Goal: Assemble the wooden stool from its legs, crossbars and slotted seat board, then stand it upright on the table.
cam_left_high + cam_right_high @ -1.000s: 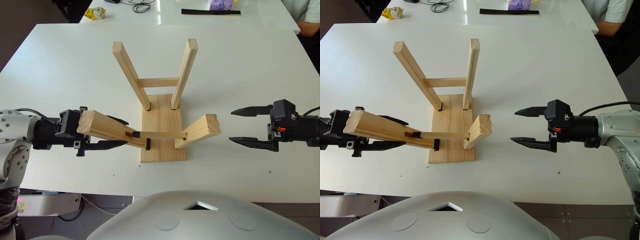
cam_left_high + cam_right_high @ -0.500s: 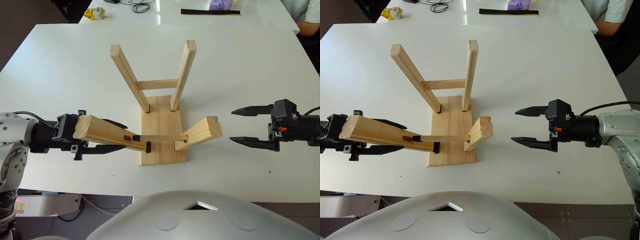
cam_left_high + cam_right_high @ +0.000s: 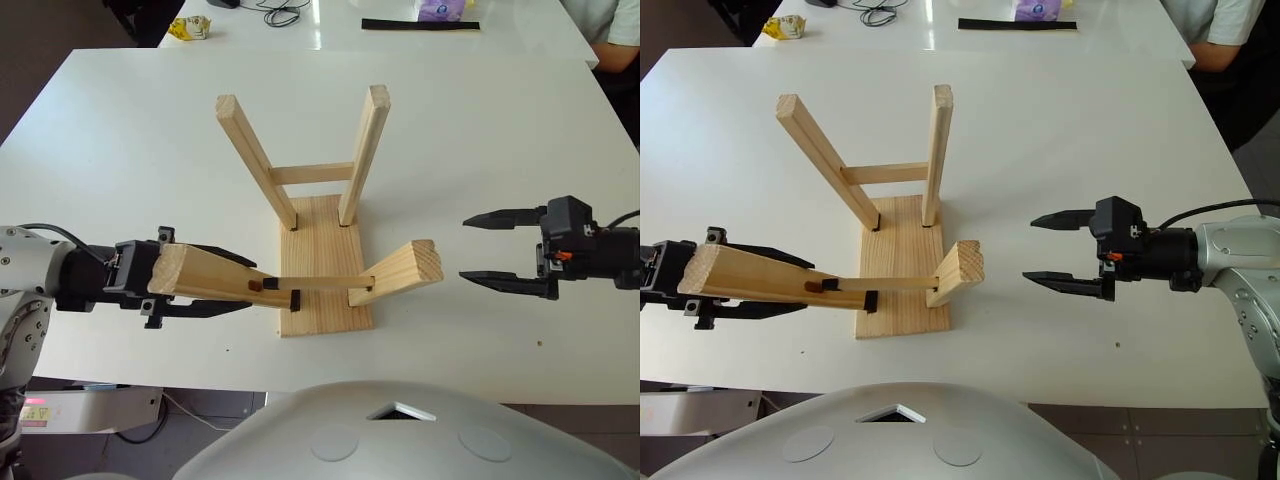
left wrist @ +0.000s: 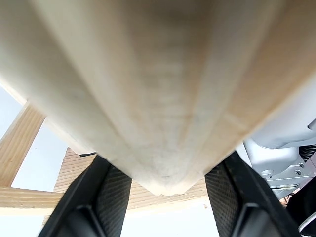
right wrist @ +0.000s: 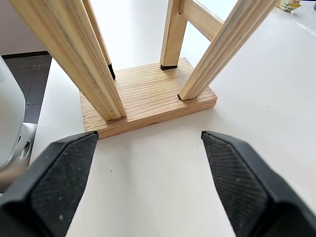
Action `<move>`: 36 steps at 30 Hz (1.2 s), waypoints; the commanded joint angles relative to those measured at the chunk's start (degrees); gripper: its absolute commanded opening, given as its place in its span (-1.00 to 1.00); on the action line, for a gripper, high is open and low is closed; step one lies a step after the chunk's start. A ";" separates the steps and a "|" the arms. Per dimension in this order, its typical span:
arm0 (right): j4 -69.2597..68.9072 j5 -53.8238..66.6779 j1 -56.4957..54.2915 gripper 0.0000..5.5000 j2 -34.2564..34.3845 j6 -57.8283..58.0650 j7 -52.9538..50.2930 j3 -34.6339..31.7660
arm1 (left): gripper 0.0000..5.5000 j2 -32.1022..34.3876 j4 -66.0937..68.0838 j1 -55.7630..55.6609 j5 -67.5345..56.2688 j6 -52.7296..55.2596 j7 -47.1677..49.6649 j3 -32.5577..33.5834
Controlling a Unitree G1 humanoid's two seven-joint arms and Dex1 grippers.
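Stool stands inverted on white table, another table behind.

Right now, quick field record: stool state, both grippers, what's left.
seat board: flat on the table, legs pointing up
far pair: far-left leg and far-right leg stand in the board, joined by far crossbar
near pair: near-left leg and near-right leg splay outward, feet at the board, near crossbar fixed only to near-right leg
left gripper: shut on near-left leg
right gripper: open, right of near-right leg, not touching
remaining: near crossbar not yet in near-left leg; stool upside down, not yet stood upright
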 commanded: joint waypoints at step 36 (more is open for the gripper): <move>-5.44 -3.50 5.93 0.40 2.46 -2.20 -4.91 0.77 | -0.25 6.23 -4.09 -2.18 -0.62 17.10 16.35 -4.86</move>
